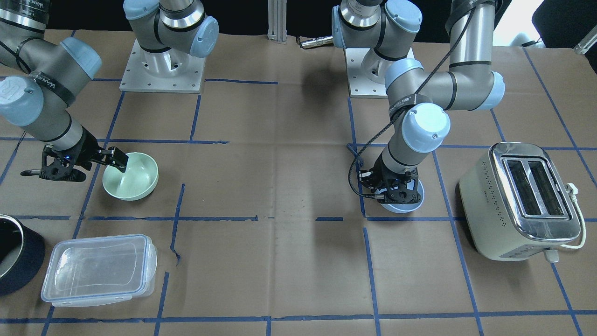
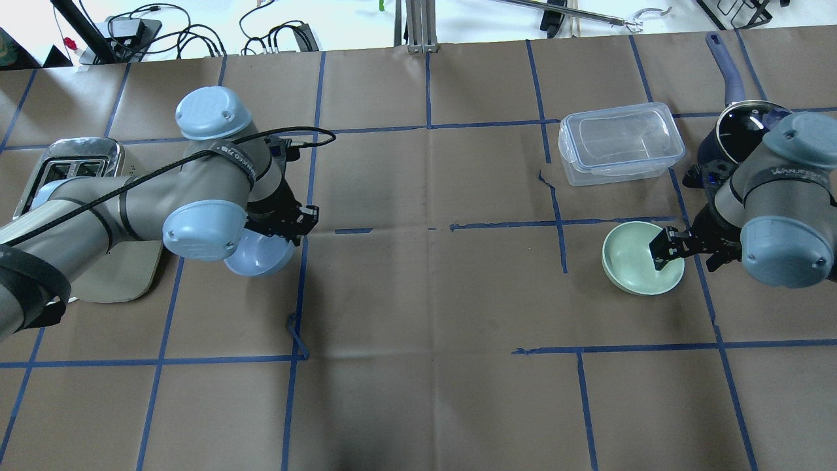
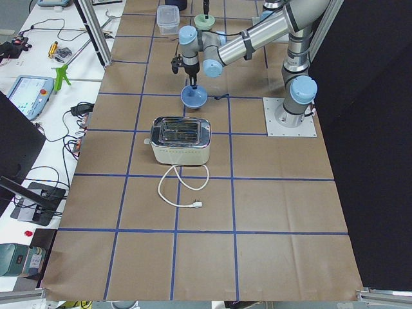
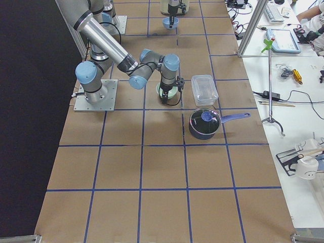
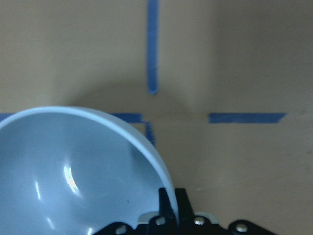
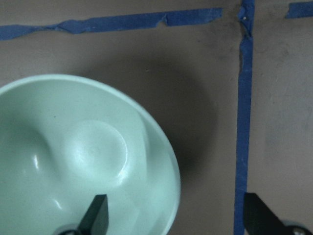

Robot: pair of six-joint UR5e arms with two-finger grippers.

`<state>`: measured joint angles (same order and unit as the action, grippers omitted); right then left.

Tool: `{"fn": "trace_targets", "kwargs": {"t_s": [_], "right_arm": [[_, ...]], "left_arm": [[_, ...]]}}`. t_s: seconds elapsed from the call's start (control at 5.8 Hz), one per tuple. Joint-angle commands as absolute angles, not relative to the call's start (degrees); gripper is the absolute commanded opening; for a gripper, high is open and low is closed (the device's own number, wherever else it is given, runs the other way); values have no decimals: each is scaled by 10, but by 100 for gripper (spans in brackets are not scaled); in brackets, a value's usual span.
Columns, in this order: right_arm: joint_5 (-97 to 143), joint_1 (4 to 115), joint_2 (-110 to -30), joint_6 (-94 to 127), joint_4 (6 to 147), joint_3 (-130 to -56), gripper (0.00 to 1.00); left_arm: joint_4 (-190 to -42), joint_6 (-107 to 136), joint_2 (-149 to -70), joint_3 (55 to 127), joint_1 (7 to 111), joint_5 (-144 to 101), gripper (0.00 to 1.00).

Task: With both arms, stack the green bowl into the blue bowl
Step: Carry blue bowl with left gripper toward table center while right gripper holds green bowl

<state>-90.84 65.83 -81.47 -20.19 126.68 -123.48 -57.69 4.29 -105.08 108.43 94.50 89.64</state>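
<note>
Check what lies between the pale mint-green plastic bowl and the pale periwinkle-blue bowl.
Overhead view: only brown table paper with blue tape lines between the mint-green bowl and the pale blue bowl.

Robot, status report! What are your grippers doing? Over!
Left gripper shut on blue bowl rim. Right gripper open, straddling green bowl rim. Plastic box nearby, not between bowls.

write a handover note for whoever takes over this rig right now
Left gripper: shut on the rim of the blue bowl, near the toaster.
Right gripper: open, one finger inside the green bowl, the other outside its rim.
The bowls are far apart.
Done: blue bowl gripped.
Left: grip the green bowl, bring the two together, set green into blue.
</note>
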Motion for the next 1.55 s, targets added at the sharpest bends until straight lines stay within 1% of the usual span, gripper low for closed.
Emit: {"fn": "trace_targets", "kwargs": {"t_s": [0.0,0.17,0.34,0.52,0.69,0.86,1.03,1.21,1.38], "right_arm": [[-908,658,-816,-203,1271,-1233,17],[-908,658,-816,-202,1268,-1233,9],[-906,659,-819,-203,1267,-1232,8],[-904,660,-823,-206,1262,-1217,7],[-904,670,-824,-207,1239,-1182,7],[-903,690,-825,-206,1172,-1126,6],[-902,692,-828,-206,1090,-1058,6],[-901,692,-829,-207,994,-979,6],[-882,692,-828,-209,923,-914,6]], "left_arm": [[-564,103,-1110,986,1071,901,0],[-550,101,-1158,946,1125,901,0],[-508,100,-1189,934,1169,905,2],[-505,94,-1206,933,1183,905,3],[-474,91,-1218,937,1184,910,16],[-461,90,-1209,946,1184,911,98],[-481,90,-1195,940,1180,911,99],[-543,89,-1148,931,1171,911,99],[-651,69,-1074,929,1126,907,99]]}}
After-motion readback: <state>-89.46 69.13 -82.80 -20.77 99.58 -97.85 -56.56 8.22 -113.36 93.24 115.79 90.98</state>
